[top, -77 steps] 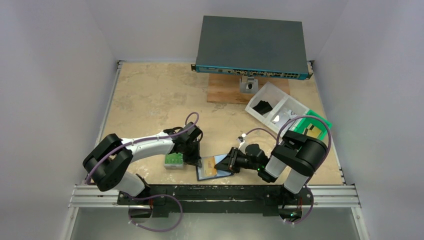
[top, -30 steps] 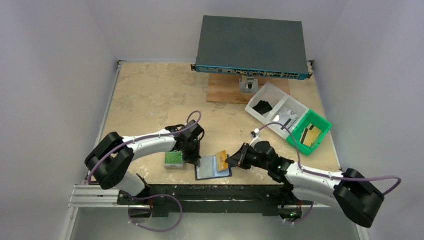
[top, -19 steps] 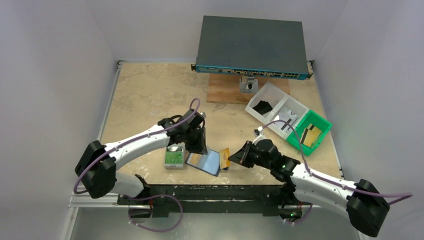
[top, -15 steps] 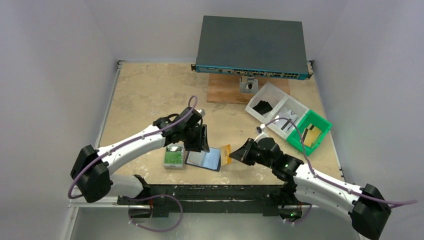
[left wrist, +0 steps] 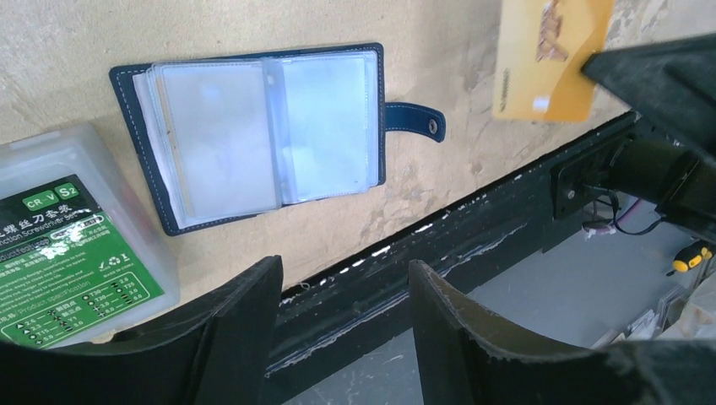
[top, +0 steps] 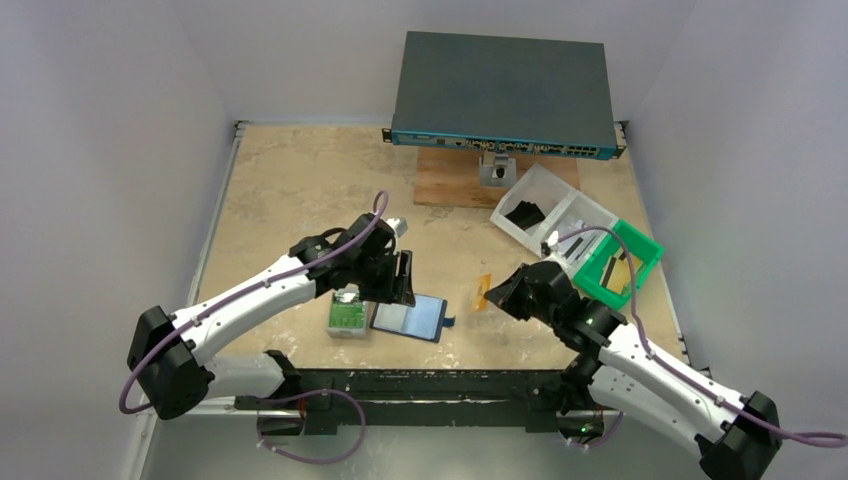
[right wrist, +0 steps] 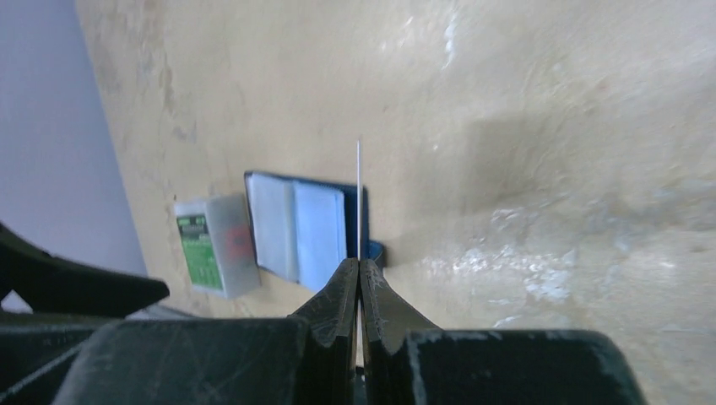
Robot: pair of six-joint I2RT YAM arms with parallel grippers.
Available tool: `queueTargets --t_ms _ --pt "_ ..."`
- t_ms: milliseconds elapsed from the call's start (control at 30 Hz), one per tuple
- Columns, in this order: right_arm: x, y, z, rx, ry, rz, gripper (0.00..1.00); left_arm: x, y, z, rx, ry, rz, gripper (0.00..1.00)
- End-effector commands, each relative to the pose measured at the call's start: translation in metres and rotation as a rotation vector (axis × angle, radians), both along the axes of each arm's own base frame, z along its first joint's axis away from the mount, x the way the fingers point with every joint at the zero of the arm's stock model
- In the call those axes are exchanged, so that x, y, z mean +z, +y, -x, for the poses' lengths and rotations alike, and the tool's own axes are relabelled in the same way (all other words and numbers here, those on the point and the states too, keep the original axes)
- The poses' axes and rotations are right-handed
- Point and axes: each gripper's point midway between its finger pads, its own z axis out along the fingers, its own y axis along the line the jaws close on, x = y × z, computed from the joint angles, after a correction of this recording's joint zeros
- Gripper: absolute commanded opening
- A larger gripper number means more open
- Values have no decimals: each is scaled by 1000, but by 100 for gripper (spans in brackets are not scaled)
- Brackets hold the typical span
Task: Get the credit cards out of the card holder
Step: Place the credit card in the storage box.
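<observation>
The left gripper has its jaws parted and empty, just short of the dark navy-blue folding card holder, which lies flat and open with its sleeves reachable. To its right, the right gripper clenches a thin tan-gold credit card upright between its jaws, clear of the holder, seemingly to carry it off.

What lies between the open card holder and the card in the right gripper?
Only bare table, as the top view shows; the snap tab of the card holder reaches toward the credit card.
</observation>
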Motion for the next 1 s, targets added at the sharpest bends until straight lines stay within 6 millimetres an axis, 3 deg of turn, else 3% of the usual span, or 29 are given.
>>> queueTargets --t_ms 0,300,600,667,800,967 --pt "15 -46 -15 -163 -5 143 0 21 -4 1 -68 -59 45 56" --pt "28 -142 -45 -403 74 415 0 19 -11 6 -121 -58 86 56" --pt "75 -227 -66 -614 136 557 0 14 -15 8 -153 -45 101 55" --pt "82 -254 -64 -687 155 602 0 13 -16 9 -157 -44 104 55" --pt "78 -287 -57 -759 219 657 0 13 -17 11 -167 -36 112 54" --pt "69 -314 -54 -820 253 666 0 13 -19 13 -177 -30 127 53"
